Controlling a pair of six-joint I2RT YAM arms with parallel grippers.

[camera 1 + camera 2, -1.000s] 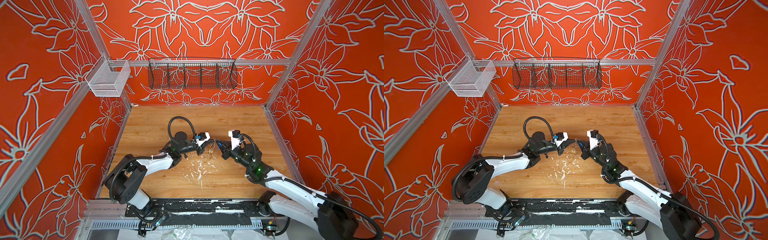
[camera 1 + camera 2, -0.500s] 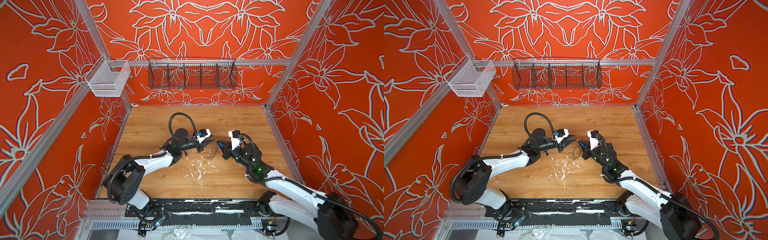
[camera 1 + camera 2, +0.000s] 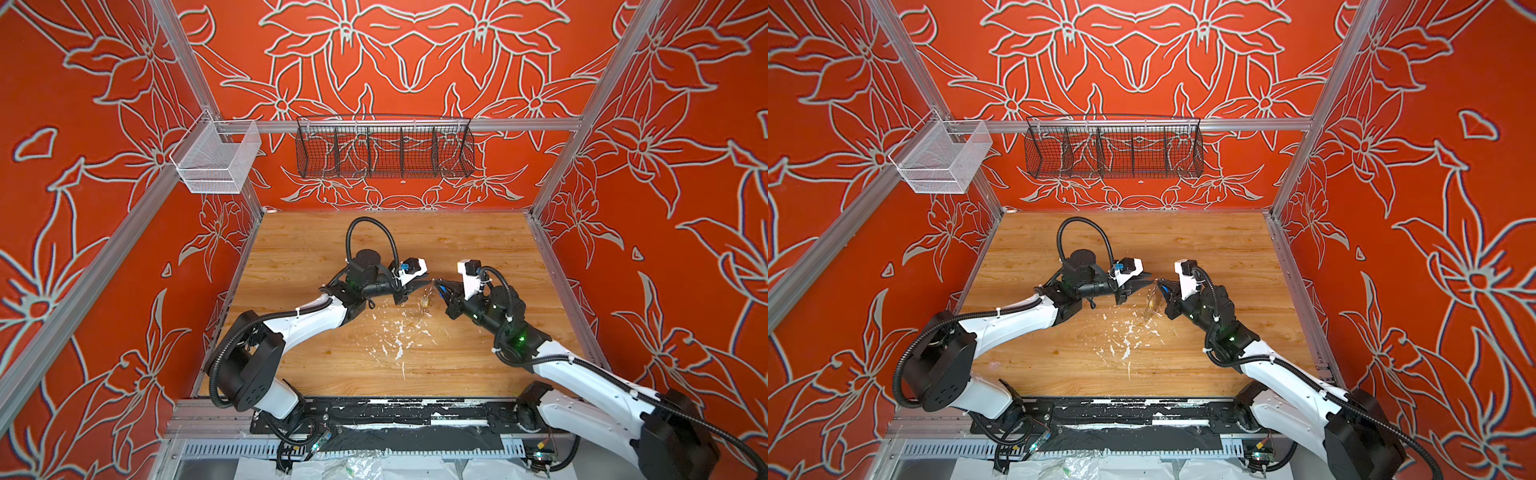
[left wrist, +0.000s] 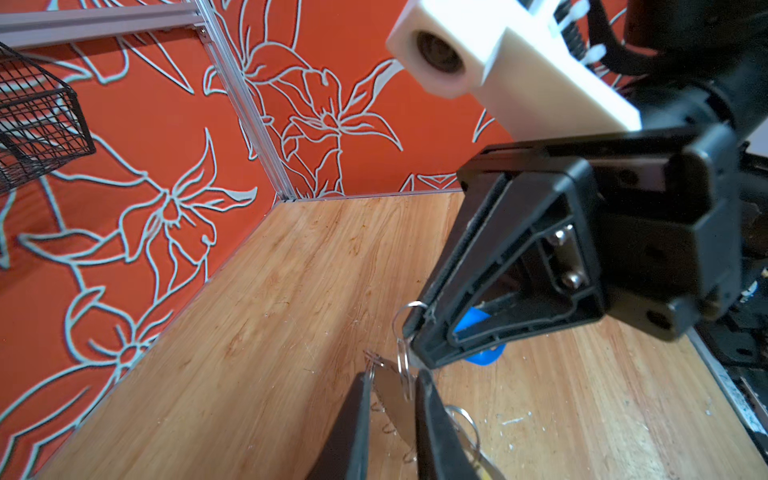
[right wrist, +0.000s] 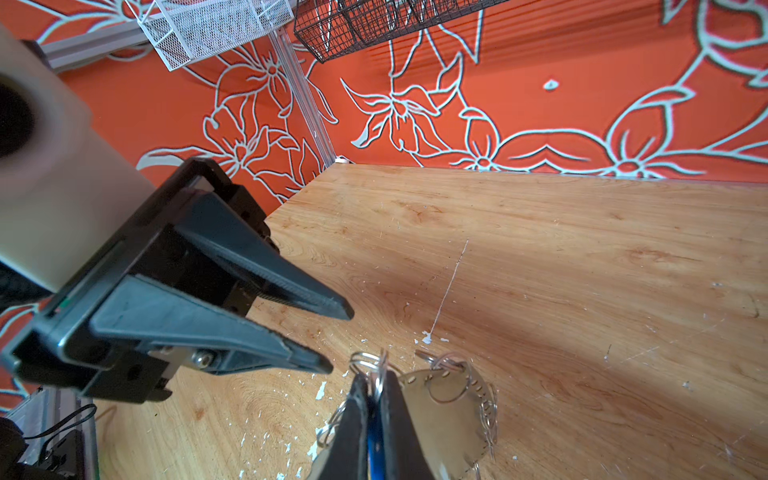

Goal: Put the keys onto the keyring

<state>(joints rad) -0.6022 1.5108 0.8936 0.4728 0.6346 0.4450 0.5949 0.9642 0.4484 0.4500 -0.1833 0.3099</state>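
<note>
The wooden table (image 3: 478,249) is lying bare but for white flecks (image 3: 395,336); above its middle the two grippers are meeting nose to nose. The left gripper (image 5: 337,338) is reaching in with its jaws standing apart and nothing between the pads; the right gripper (image 5: 374,384) is facing it with its fingers pressed together on the blue-tagged key (image 4: 473,326). The keyring (image 5: 449,419), a flat metal plate edged with small wire loops, is dangling just beside and below the right fingertips, clear of the table as far as I am judging. It seems to be hanging from the wire ring (image 5: 365,360) that is poking out past those pinched tips (the link itself is too fine to be sure of). Looking down the left fingers, the plate is sitting straight ahead of the open gap, just past the tips and at a slant, with its long side running roughly along the line of the fingers; a short advance is probably all that is needed to bring it between the pads, with little turning of the wrist. Both grippers are near it, the right one closest and the left one just short. The plate looks free to swing, so jaws closing off-centre are likely to be knocking it aside rather than catching it.
</note>
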